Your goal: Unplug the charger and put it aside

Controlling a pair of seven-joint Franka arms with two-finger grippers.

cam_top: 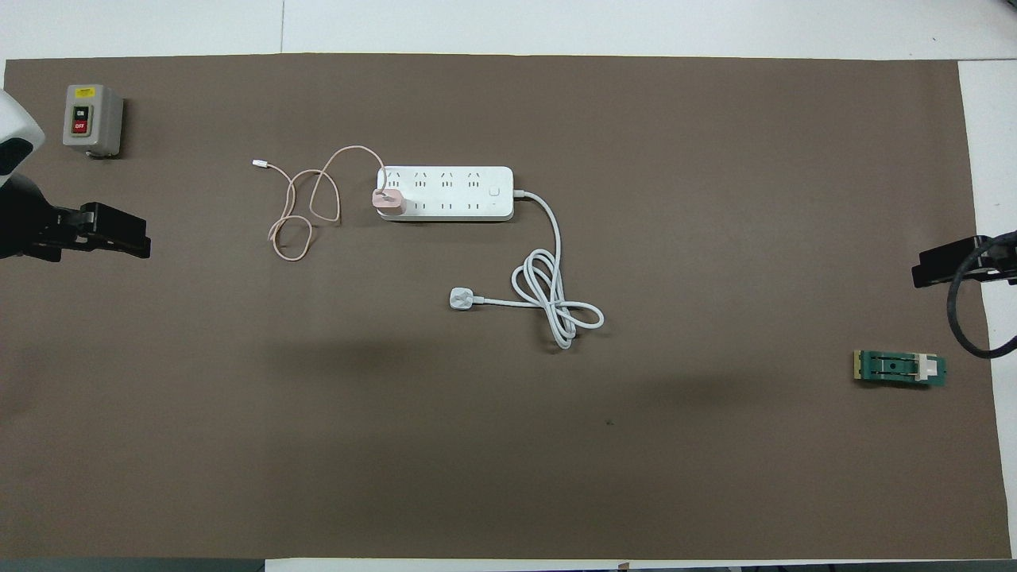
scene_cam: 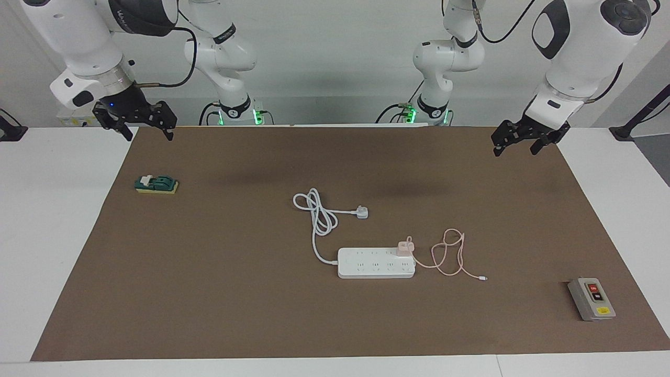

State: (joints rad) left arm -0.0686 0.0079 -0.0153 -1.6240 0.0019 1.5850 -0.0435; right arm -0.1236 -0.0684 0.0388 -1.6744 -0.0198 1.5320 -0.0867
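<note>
The pale pink charger [scene_cam: 404,247] is plugged into the white power strip [scene_cam: 376,263], at the strip's end toward the left arm's end of the table, in the row nearer to the robots. It also shows in the overhead view [cam_top: 389,200]. Its thin pink cable [scene_cam: 450,256] lies looped on the mat beside the strip and ends in a small connector [scene_cam: 484,278]. My left gripper [scene_cam: 515,149] is open and empty, raised over the mat's edge at its own end. My right gripper [scene_cam: 148,135] is open and empty, raised over the mat's edge at its end.
The strip's thick white cord coils toward the robots and ends in a white plug [scene_cam: 362,212]. A grey on/off switch box [scene_cam: 591,298] stands toward the left arm's end. A green block [scene_cam: 157,184] lies toward the right arm's end. A brown mat [scene_cam: 209,293] covers the table.
</note>
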